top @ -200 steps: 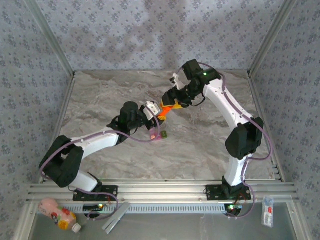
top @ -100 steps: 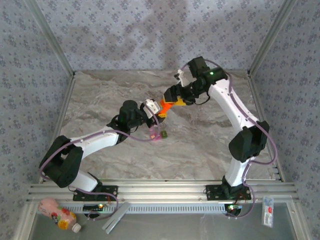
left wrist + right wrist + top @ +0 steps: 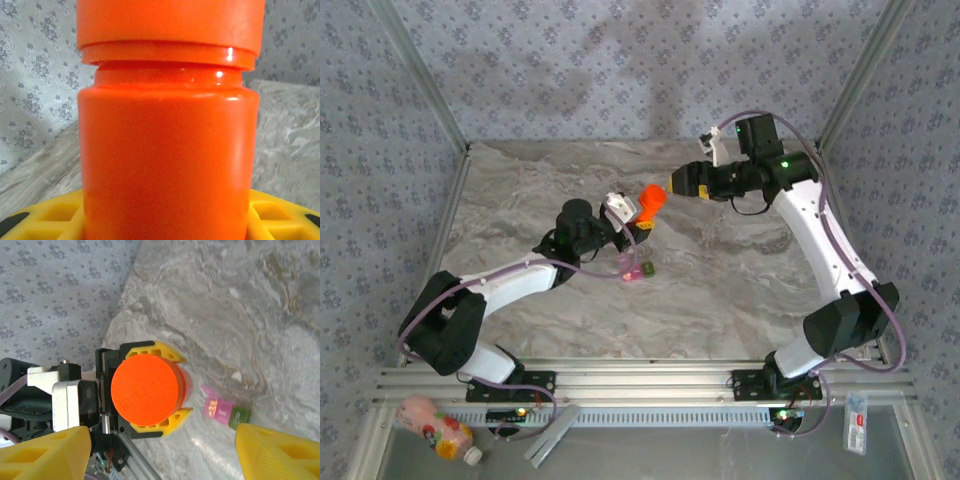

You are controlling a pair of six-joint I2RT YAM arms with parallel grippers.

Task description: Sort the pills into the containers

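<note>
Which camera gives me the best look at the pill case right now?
Right wrist: the pill case lies unobstructed on the table, its pink and green halves distinct. Top external shows it small, the colours barely separable. Left wrist faces the orange bottle instead.

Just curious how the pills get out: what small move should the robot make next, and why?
Probably move the open right end effector to the cap and close on it to twist it off. The left end effector holds the orange bottle with its cap on, so nothing can pour into the pill case.
</note>
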